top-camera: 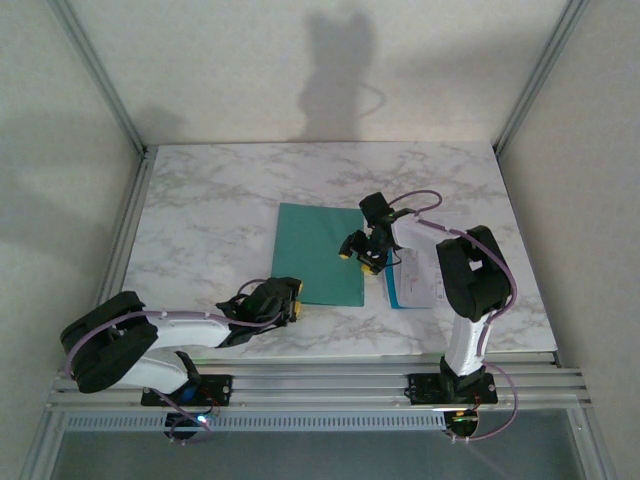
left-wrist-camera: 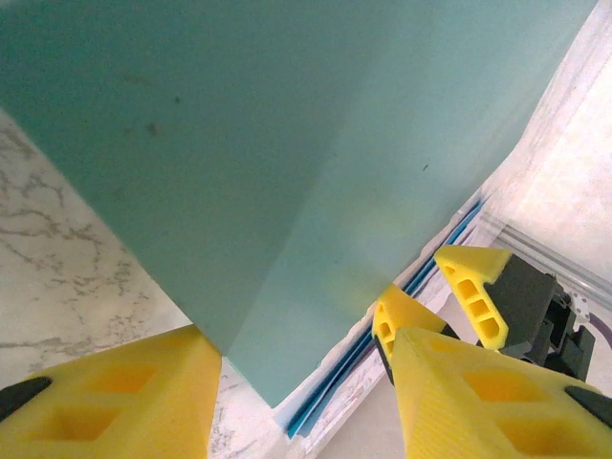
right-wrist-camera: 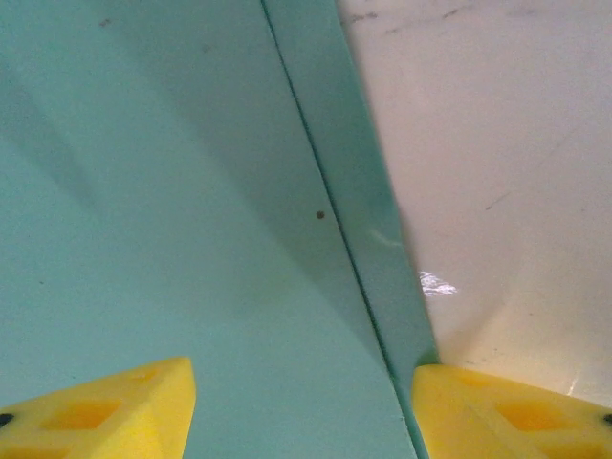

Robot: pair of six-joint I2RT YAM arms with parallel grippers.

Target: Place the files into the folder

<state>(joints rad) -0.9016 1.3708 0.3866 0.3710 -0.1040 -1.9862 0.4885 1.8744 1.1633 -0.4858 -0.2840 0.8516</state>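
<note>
Left arm [top-camera: 150, 335]: we note it folded low, elbow out to the left, forearm running right along the near edge of the surface [top-camera: 200, 190]. Left gripper [top-camera: 290, 300] points right, tilted down; in its wrist view the yellow fingers [left-wrist-camera: 115, 402] stand wide apart.

Right arm [top-camera: 470, 290]: we log it rising upright from its base, then bending forward and left, wrist pitched down. Right gripper [top-camera: 362, 252] hangs low; its fingers [right-wrist-camera: 115, 402] are likewise parted, with a broad gap between them.

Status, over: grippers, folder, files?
Left gripper open at near corner of folder. Right gripper open over its right edge. Files beside folder, not yet in.
</note>
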